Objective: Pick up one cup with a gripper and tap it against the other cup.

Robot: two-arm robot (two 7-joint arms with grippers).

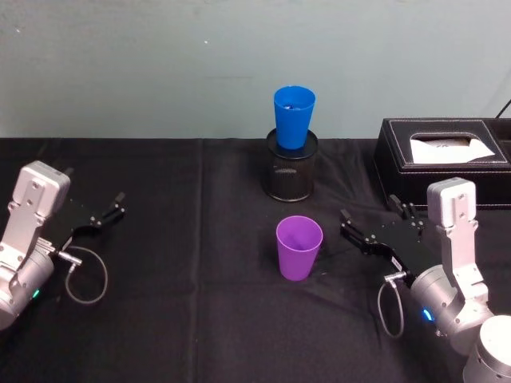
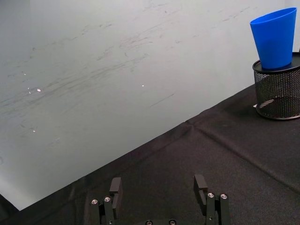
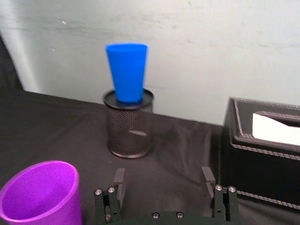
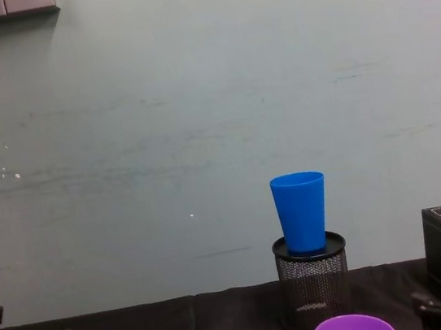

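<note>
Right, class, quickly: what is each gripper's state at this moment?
Left gripper: open, holding nothing.
Right gripper: open, holding nothing, beside the purple cup.

Head view high, looking down on the surface (image 1: pixel 160 319), chest view low, level toward the wall, both wrist views close behind their claws, all sharing the blue cup (image 1: pixel 293 116) on the mesh holder (image 1: pixel 291 175)

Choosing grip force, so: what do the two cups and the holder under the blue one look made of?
Purple cup and blue cup: probably plastic, smooth, opaque, evenly coloured, thin rims. Pen holder: likely black metal mesh, its see-through grid showing in the right wrist view.
</note>
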